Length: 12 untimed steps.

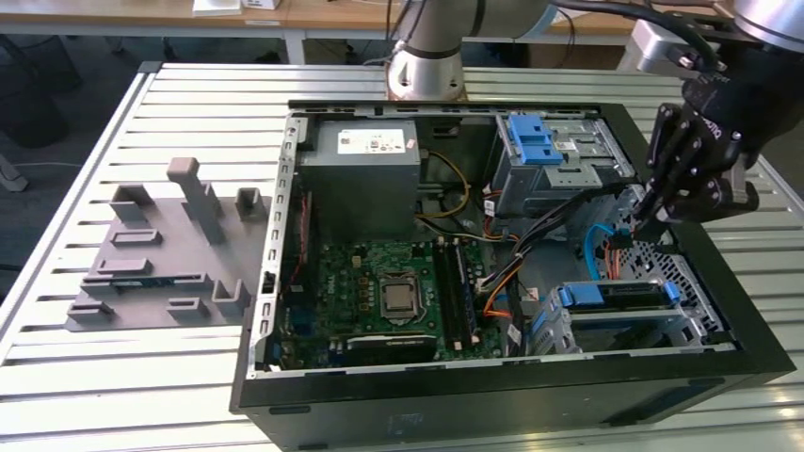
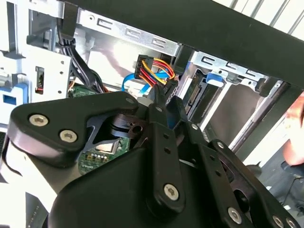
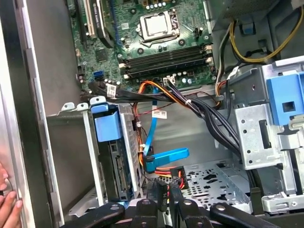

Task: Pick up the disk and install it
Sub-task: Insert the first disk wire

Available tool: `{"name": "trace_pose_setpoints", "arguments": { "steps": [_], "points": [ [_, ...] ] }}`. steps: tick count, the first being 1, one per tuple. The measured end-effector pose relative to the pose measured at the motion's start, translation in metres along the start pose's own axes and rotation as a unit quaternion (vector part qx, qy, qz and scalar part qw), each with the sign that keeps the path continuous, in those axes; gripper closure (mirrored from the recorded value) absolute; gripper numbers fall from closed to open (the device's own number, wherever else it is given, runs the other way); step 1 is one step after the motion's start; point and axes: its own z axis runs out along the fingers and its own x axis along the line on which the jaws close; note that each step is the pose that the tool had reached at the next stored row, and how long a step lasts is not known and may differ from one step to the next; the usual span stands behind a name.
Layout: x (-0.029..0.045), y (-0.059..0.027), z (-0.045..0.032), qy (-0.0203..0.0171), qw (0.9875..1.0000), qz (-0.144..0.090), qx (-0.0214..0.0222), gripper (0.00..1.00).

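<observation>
Evidently the work has reached the cabling stage: the disk (image 1: 612, 295) already sits in its drive cage (image 1: 695, 325) at the near corner of the open computer case (image 1: 503, 400), on the exterior view's right, its blue rails showing along the top edge. In the first wrist view the same disk (image 3: 115, 164) stands on edge inside the cage with a blue plastic latch tab (image 3: 107, 124) above it. The gripper (image 1: 646, 212) hangs inside the case, just beyond the cage and above the perforated metal floor (image 3: 223, 178), and its slim fingertips (image 3: 161, 192) are pressed close together around what looks like a black power connector (image 3: 172, 174) with red, yellow and black wires; the second wrist view shows the fingertips (image 2: 164, 102) closed just below that bundle of coloured wires (image 2: 154, 71). A blue data cable (image 3: 166, 157) lies loose beside it, its flat plug just by the disk's open end. My judgement is that the step in hand is connecting the drive rather than seating it. Carrying the plug to the disk's rear socket would call for a careful line-up with the port and a straight push, without snagging the orange and black harness (image 3: 190, 102) that crosses overhead. A person's fingers (image 3: 8, 202) show beyond the case's outer edge.
</observation>
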Motion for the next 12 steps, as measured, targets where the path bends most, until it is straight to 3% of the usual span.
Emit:
{"name": "trace_pose_setpoints", "arguments": {
  "steps": [5,12],
  "points": [
    [-0.0008,-0.0006,0.0021,0.0025,0.9998,0.022,-0.0011,0.75],
    [-0.0019,-0.0025,0.0045,0.0124,0.9992,0.037,0.0001,0.75]
  ]
}}
